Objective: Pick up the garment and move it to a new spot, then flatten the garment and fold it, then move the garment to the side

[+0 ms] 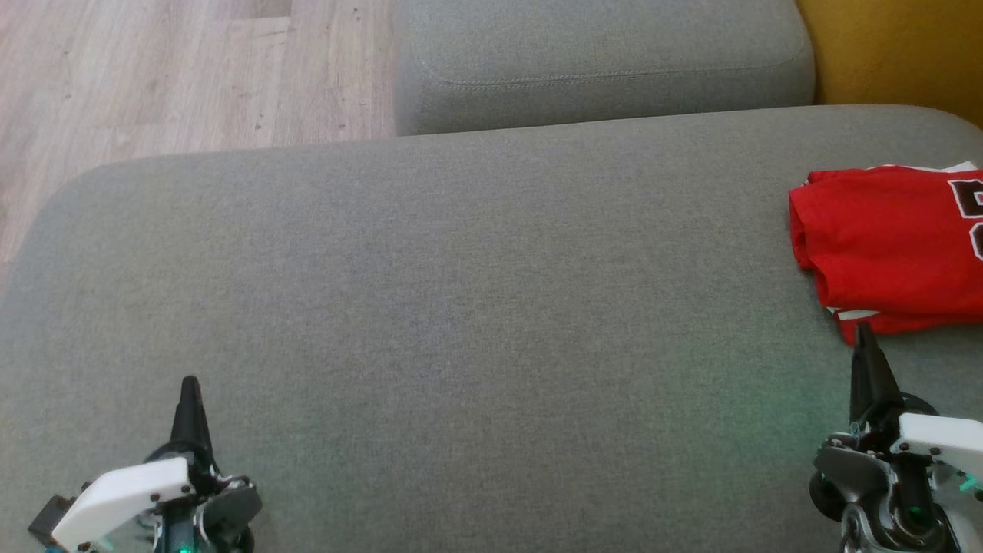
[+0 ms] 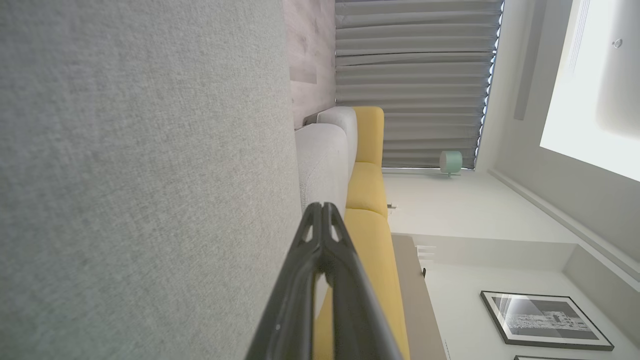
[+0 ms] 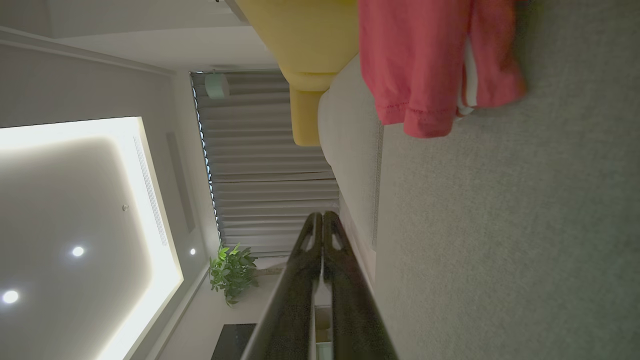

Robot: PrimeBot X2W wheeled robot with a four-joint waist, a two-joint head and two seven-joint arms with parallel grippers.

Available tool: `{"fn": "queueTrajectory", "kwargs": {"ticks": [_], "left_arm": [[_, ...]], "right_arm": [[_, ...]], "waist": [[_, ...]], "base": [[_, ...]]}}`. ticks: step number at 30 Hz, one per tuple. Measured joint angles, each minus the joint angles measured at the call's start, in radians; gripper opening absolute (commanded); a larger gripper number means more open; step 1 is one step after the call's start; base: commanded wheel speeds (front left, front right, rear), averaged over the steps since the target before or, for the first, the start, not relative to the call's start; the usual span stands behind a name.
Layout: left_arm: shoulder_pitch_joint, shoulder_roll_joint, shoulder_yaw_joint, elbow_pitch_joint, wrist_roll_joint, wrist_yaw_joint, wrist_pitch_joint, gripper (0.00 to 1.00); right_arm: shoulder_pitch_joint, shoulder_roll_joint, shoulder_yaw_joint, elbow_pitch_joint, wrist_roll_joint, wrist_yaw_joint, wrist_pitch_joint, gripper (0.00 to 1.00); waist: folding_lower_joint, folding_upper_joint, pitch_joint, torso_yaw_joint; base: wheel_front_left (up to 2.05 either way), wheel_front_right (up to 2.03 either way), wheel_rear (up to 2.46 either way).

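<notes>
You see a big grey sofa seat in front of you. The red jersey lies on it, far over on your right side. It is folded into a flat pile. It has dark letters with white edges on top, and a bit of white trim peeks out at its edges. Part of it runs off the right side of the head view.

Your right end effector is low on the right, just in front of the near edge of the jersey. Its two dark fingers are pressed tight together and hold nothing. In the right wrist view there is bare grey seat between the finger tips and the jersey, so they are not touching it.

Your left end effector is low on the left, well apart from the jersey. Its fingers are pressed together too, and it has nothing in it. It is above bare grey seat.

Behind the seat is another grey cushion. A wooden floor is at the top left, and a yellow sofa is at the top right.
</notes>
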Motion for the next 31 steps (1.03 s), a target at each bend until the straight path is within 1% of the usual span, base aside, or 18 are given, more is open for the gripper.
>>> {"fn": "queueTrajectory", "kwargs": {"ticks": [31], "left_arm": [[-0.002, -0.004, 0.014, 0.0, 0.0, 0.0, 0.011, 0.0]], "right_arm": [[0.0, 0.0, -0.011, 0.002, 0.0, 0.0, 0.01, 0.0]], "waist": [[0.0, 0.0, 0.0, 0.0]], "base": [[0.0, 0.0, 0.0]]}}
